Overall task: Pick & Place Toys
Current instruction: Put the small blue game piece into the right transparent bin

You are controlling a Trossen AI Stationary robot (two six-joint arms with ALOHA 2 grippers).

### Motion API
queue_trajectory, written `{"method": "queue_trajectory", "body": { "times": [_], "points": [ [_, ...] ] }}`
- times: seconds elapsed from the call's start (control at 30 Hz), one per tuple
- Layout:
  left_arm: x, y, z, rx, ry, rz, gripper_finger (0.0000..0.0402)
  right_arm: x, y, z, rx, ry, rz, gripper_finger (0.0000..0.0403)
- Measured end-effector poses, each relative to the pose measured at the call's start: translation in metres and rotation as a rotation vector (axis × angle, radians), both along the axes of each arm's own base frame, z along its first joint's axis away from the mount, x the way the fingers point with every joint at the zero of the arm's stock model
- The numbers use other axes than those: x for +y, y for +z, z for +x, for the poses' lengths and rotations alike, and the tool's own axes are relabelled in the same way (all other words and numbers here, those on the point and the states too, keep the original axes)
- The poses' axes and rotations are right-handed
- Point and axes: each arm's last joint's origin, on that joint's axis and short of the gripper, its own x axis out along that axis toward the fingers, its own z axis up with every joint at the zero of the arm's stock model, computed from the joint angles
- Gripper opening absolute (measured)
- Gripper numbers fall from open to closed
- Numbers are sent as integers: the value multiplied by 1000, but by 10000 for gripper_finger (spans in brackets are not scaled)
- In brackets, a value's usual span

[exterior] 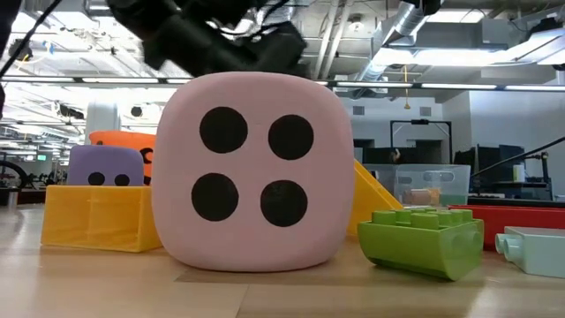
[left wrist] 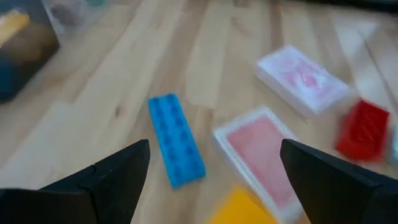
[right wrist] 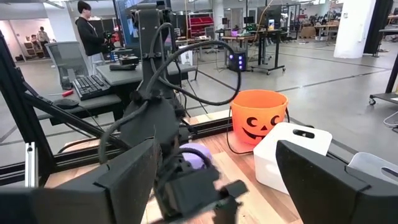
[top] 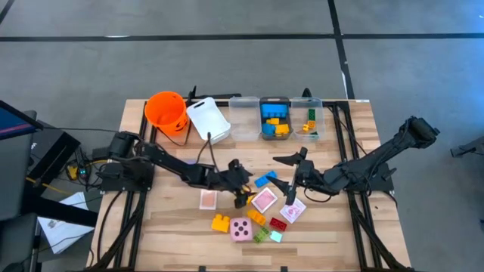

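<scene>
Toys lie scattered on the wooden table point(top: 151, 227): a blue brick point(top: 265, 180), pink-backed cards point(top: 264, 200), a yellow brick point(top: 220, 222), a pink dotted die point(top: 241, 229), a red brick point(top: 278, 224) and a green brick point(top: 261, 236). My left gripper point(top: 243, 183) stands open above the table just left of the blue brick point(left wrist: 176, 140), touching nothing; a card point(left wrist: 261, 155) lies beyond its fingers. My right gripper point(top: 291, 177) hangs open higher up, right of the blue brick, pointing level toward the left arm. A purple die point(right wrist: 193, 155) sits by the left arm.
Along the far edge stand an orange bucket point(top: 166, 111), a white bin point(top: 209, 119), a clear bin point(top: 243, 117) and two bins holding bricks point(top: 275, 119). In the low view the pink die point(exterior: 252, 172) fills the middle, with the green brick point(exterior: 424, 234) beside it.
</scene>
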Motion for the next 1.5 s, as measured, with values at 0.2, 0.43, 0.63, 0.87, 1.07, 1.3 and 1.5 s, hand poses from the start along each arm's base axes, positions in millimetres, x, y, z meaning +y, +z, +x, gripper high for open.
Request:
{"method": "queue_trajectory", "body": {
  "times": [0.2, 0.43, 0.63, 0.87, 1.07, 1.3, 1.5],
  "points": [
    [16, -18, 20, 38, 51, 9, 354, 0, 0, 0, 5, 0, -3, 317],
    [23, -44, 33, 93, 73, 17, 353, 0, -1, 0, 13, 0, -8, 317],
    [21, -53, 30, 156, 67, 27, 353, 0, -1, 0, 15, 0, -8, 317],
    [21, -56, 25, 224, 90, -1, 353, 0, -1, 0, 15, 0, -9, 317],
    [22, -56, 25, 213, 130, -11, 345, 0, -1, 0, 15, 0, -9, 317],
    [27, -57, 25, 208, 177, 23, 324, 0, -1, 0, 15, 0, -9, 317],
    [27, -57, 26, 198, 155, 3, 310, 0, -1, 0, 15, 0, -9, 317]
  ]
}}
